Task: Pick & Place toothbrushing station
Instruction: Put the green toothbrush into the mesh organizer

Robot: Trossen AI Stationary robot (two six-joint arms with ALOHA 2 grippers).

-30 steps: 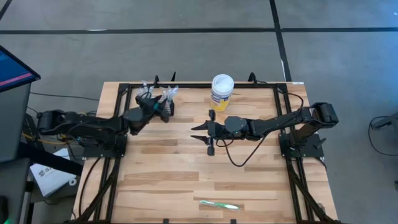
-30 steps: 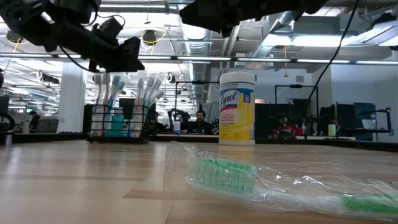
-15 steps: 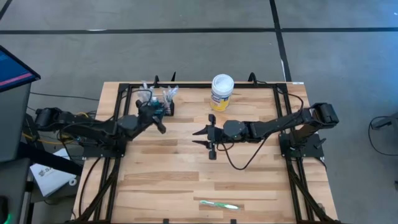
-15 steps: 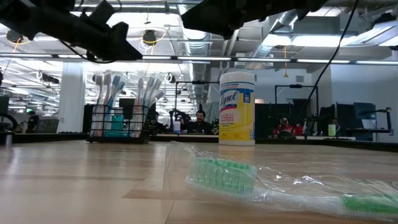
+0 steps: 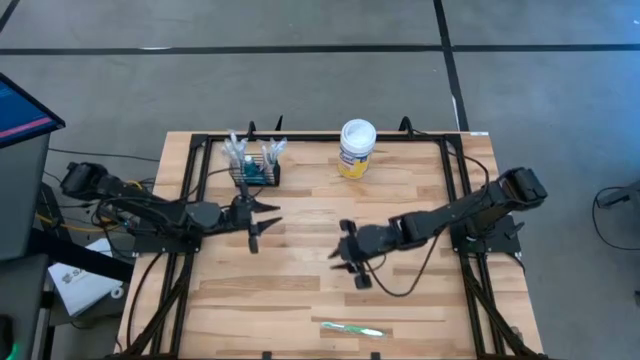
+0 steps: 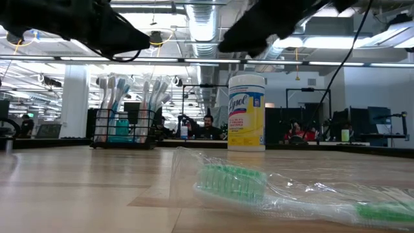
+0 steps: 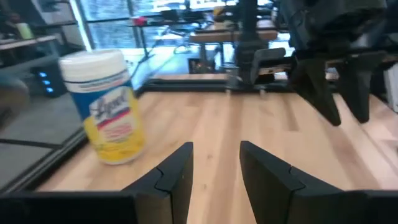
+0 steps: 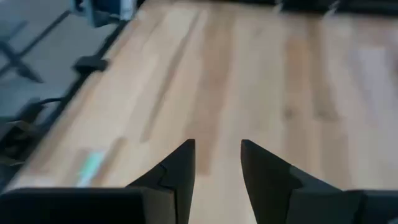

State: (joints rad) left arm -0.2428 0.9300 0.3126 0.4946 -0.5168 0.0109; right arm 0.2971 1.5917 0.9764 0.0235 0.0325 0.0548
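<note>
**A:** ok so where's the toothbrushing station [image 5: 256,170] sitting? Looks like a little black wire basket to me.

**B:** yep, low walls, thin bars, loaded with upright toothbrushes [image 6: 132,90] and something teal inside. It's at the back of the table [image 5: 300,290] on the left side, with the white-lidded yellow wipes tub [image 5: 356,147] to its right along the same back edge.

**A:** and the arms?

**B:** left gripper [image 5: 256,221] is just in front of the basket, arm stretched low across from the left edge, not touching it. Fingers parted a bit with nothing between them, bare wood in the gap in its wrist view.

**A:** right one?

**B:** right gripper [image 5: 352,262] is around mid-table, arm reaching in from the right. Same deal: fingers apart, holding nothing. A bagged green toothbrush [image 5: 352,329] lies near the front edge, well apart from both.
</note>
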